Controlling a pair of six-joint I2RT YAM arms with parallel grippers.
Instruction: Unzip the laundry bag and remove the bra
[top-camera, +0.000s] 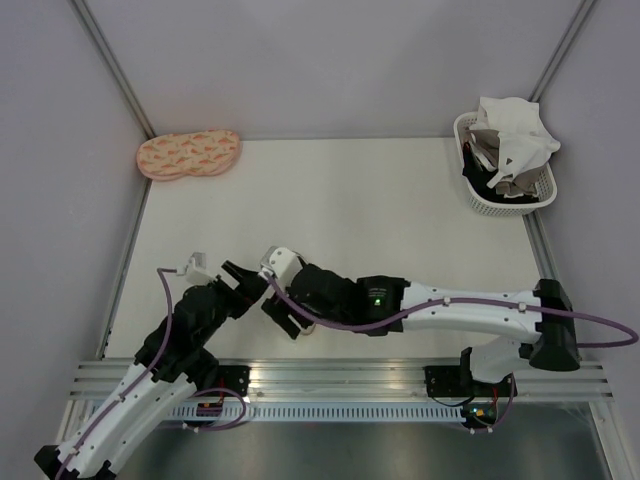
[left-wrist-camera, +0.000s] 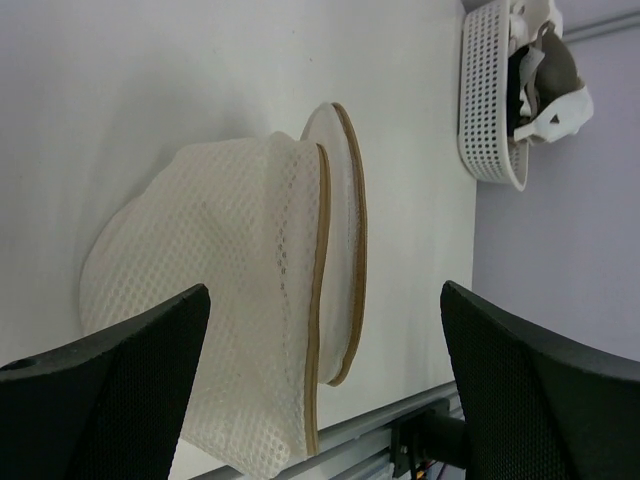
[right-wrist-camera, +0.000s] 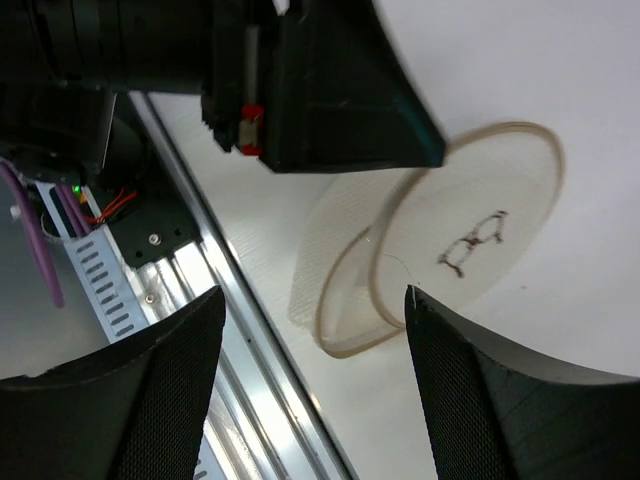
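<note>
Laundry bag (left-wrist-camera: 220, 300) lies at the 6 o'clock edge of the table (top-camera: 380, 200). Its zipper is undone and the disc face stands apart from the mesh body; the interior is not visible. Left gripper (left-wrist-camera: 322, 300) and right gripper (right-wrist-camera: 312, 300) hover at the bag, fingers spread, clamping nothing. A white garment lies atop dark and beige clothes in the white basket (top-camera: 505, 206) at 1 o'clock. Pink bra (top-camera: 188, 154) sits at 11 o'clock.

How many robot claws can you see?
2. The left claw and the right claw are both open, close together near the front edge of the table, each pointing at the round laundry bag. None seem hidden.
</note>
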